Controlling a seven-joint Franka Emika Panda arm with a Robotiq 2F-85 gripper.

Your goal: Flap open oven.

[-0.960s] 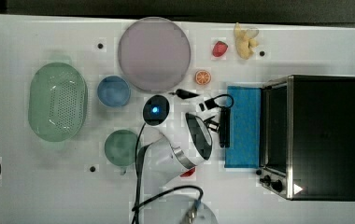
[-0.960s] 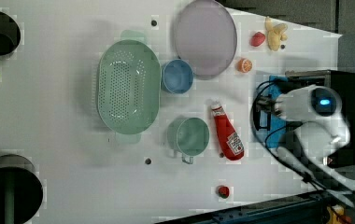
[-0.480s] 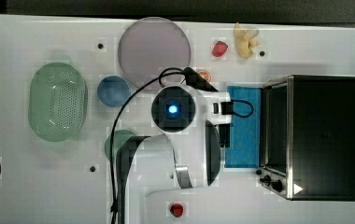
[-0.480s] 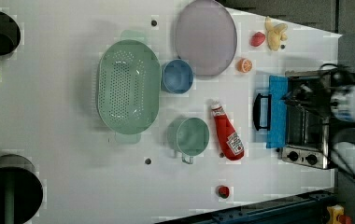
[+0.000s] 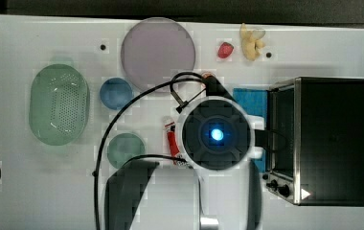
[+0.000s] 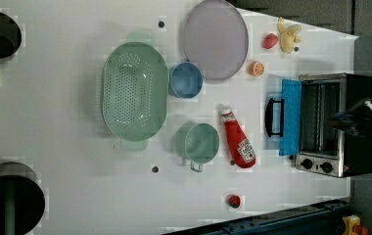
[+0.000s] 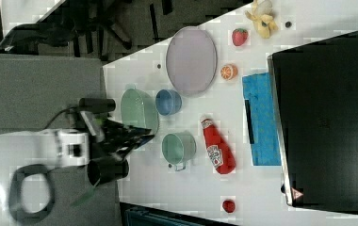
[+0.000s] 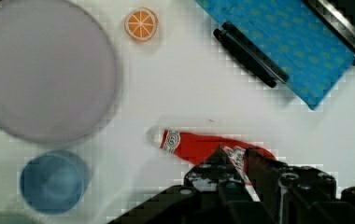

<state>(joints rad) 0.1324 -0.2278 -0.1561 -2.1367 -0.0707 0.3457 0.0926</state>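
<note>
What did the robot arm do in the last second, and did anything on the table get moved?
The arm pulled away from the oven: in the top view it backed off from the door handle and rose toward the camera; in the left view it left the door and slid off to the left view's right. The gripper holds nothing. The door lay flapped open throughout, and the ketchup bottle, cups, colander and plate stayed put.

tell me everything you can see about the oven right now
The oven is a black, box-shaped toaster oven with a silver front frame, standing on the white table at the left view's right. Its blue-tinted door is flapped fully open and lies flat on the table, its dark bar handle at the outer edge. The open cavity shows wire racks inside. Small black knobs sit on the front panel beside the door. Nothing else touches it.
</note>
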